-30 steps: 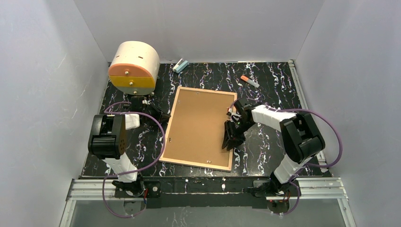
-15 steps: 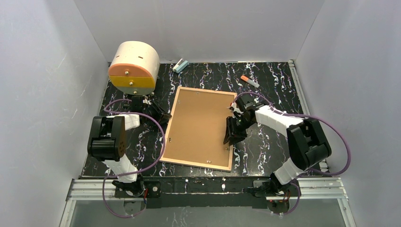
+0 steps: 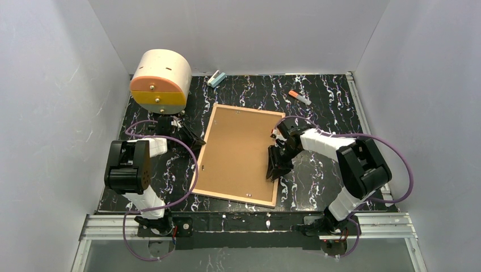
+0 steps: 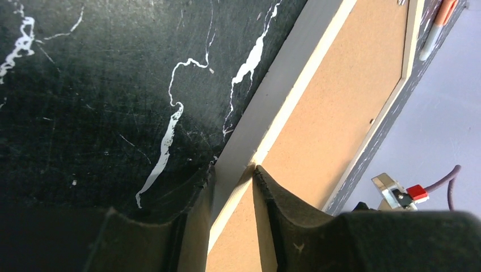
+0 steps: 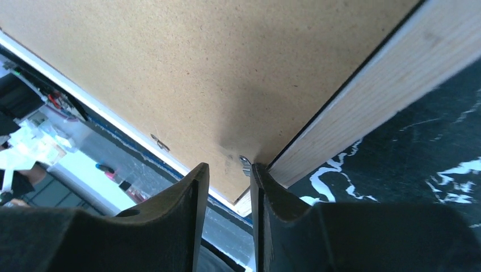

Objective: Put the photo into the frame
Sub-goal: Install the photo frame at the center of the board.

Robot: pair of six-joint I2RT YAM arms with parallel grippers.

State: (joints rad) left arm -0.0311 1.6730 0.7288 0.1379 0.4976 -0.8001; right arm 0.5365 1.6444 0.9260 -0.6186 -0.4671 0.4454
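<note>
The frame point(image 3: 235, 198) lies flat and face down in the middle of the black, white-veined desk point(image 3: 332, 105). Its brown backing board point(image 3: 238, 148) faces up inside the light wooden rim. It sits slightly skewed, with its long sides running away from the arm bases.

The left claw point(image 4: 232, 170) is low at the frame's left long side. Its two fingers point(image 4: 193, 226) stand a little apart, astride the rim, one over the desk and one over the board. Whether they press on the rim cannot be told.

The right claw point(image 5: 230, 167) is at the right long side, tipped down onto the board just inside the rim. Its fingers point(image 5: 187, 209) are parted by a narrow gap. A small metal tab point(image 5: 245, 164) on the board sits at the inner face of one fingertip and is not pinched.

At the far left corner stands a round cream drawer unit point(image 3: 160, 82) with an orange and a yellow drawer front. A small pale blue stapler point(image 3: 216, 78) lies near it by the back wall. An orange-capped marker point(image 3: 299, 97) lies on the far right part of the desk, well apart from the frame.
</note>
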